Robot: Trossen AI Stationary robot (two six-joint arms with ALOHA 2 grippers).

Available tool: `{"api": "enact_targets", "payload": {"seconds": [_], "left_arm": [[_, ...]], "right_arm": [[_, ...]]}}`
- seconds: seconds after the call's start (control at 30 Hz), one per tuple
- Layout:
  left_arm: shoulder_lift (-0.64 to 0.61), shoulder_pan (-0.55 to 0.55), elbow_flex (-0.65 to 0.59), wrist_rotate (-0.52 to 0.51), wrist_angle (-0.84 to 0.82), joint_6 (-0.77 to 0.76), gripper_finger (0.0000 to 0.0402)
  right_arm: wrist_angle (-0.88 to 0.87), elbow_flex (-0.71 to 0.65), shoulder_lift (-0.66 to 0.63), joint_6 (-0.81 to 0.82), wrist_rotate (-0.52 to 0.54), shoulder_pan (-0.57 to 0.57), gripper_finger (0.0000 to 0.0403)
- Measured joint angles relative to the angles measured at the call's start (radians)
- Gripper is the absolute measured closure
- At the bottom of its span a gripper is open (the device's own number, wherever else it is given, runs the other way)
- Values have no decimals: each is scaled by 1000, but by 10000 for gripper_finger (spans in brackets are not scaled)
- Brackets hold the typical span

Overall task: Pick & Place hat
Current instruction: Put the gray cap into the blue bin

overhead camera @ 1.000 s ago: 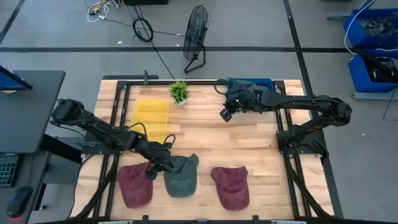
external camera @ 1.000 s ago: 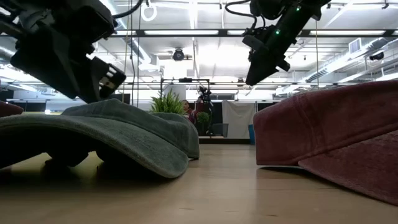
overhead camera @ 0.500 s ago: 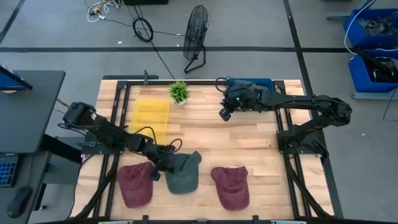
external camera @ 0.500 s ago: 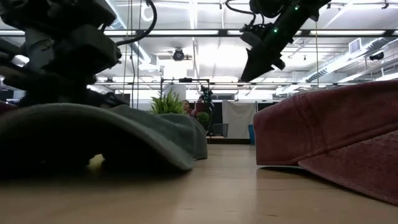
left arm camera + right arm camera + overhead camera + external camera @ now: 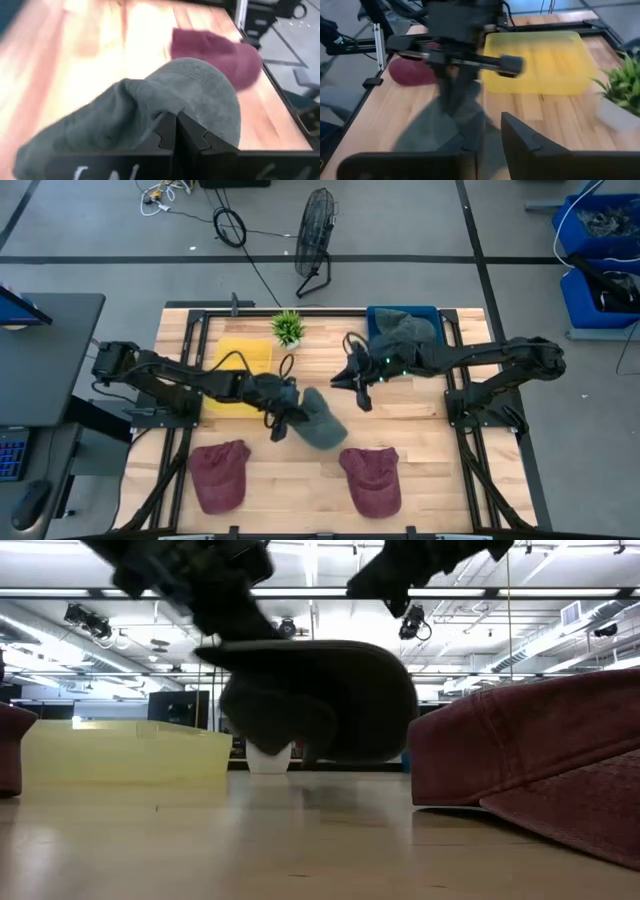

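A grey-green hat (image 5: 322, 420) hangs above the middle of the table, with my left gripper (image 5: 284, 420) shut on it. In the low view the hat (image 5: 320, 700) is clear of the wood. My right gripper (image 5: 359, 387) stands just to the far right of the hat. Its fingers (image 5: 520, 137) have a narrow gap with nothing showing between them. One maroon hat (image 5: 218, 475) lies flat at the near left and another (image 5: 372, 478) at the near right. Another grey hat (image 5: 402, 330) lies on the blue bin. My left gripper pinches a bunched fold of the hat's cloth (image 5: 165, 112) between its two shut fingers, at the hat's left edge. The fingers come from the table's left, slanting down. The hat hangs lifted clear of the table, its rounded brim (image 5: 205, 85) beyond the fingers.
A yellow tray (image 5: 240, 365) sits at the far left behind my left arm. A small potted plant (image 5: 288, 328) is beside it and a blue bin (image 5: 432, 314) stands at the far right. Bare wood shows between the two maroon hats.
My left gripper has shut on the grey-green hat and lifted it clear of the table. It has carried the hat from the near edge toward the middle and right. My right gripper has come from the far side toward the near edge, close to the hat.
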Motion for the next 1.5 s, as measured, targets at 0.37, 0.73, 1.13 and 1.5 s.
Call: {"api": "enact_targets", "payload": {"seconds": [0.37,0.73,1.13,1.5], "left_arm": [[67,47,112,-22,-7,121,395],[69,106,133,-65,-89,147,395],[68,120,132,-122,-49,214,395],[63,137,137,-124,-34,272,371]], "right_arm": [[18,0,120,-29,124,114,259],[23,0,231,1,137,108,225],[33,1,270,63,118,58,290],[-154,-3,251,76,94,58,392]]}}
